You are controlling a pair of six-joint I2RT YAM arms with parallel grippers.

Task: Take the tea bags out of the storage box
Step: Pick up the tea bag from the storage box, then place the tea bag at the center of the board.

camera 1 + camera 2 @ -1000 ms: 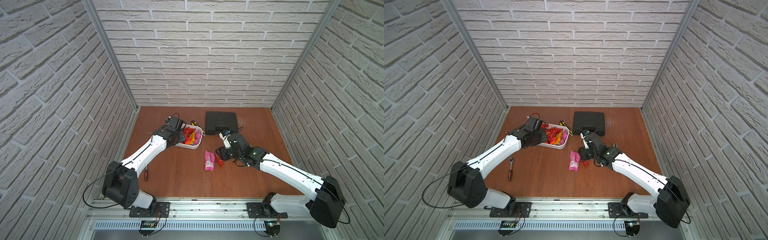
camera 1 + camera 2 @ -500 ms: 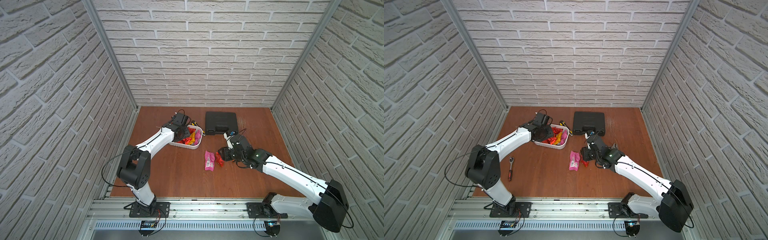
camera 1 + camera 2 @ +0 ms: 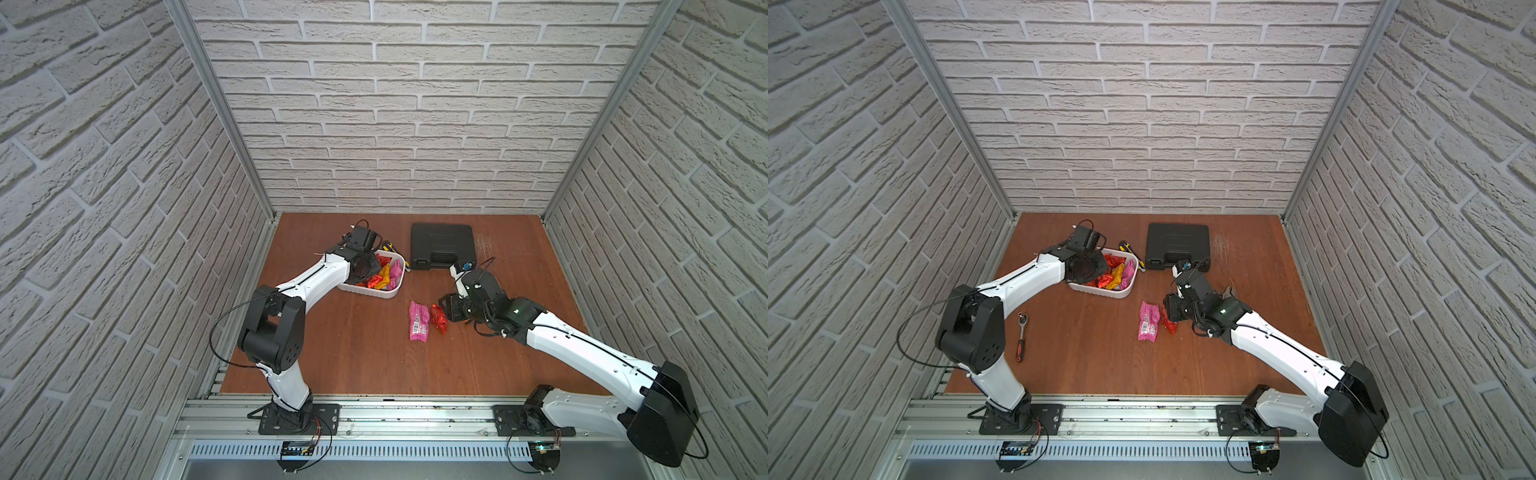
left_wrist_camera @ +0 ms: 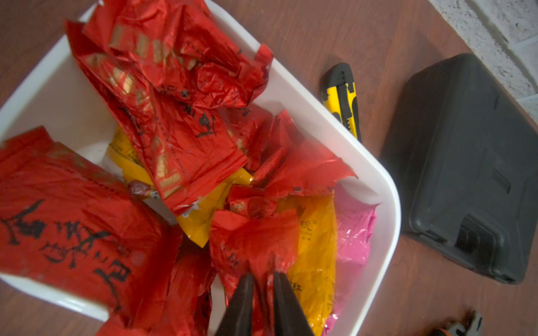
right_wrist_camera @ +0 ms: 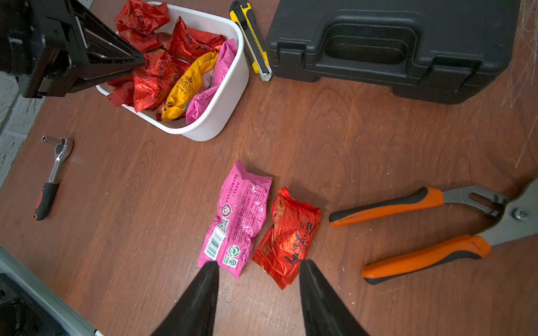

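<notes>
So the left arm (image 3: 316,276) is stretching out from its base at the desk's near edge toward the far-left part. Its wrist is bending down, and the left gripper (image 4: 263,280) is squeezing its jaws almost together, pinching a red tea bag (image 4: 256,240) right at the tips. The right arm (image 3: 582,351) is reaching in from the near-right corner toward the middle of the desk. The right gripper (image 5: 257,266) is hovering well above the surface and pointing down at it, jaws standing apart and empty.
</notes>
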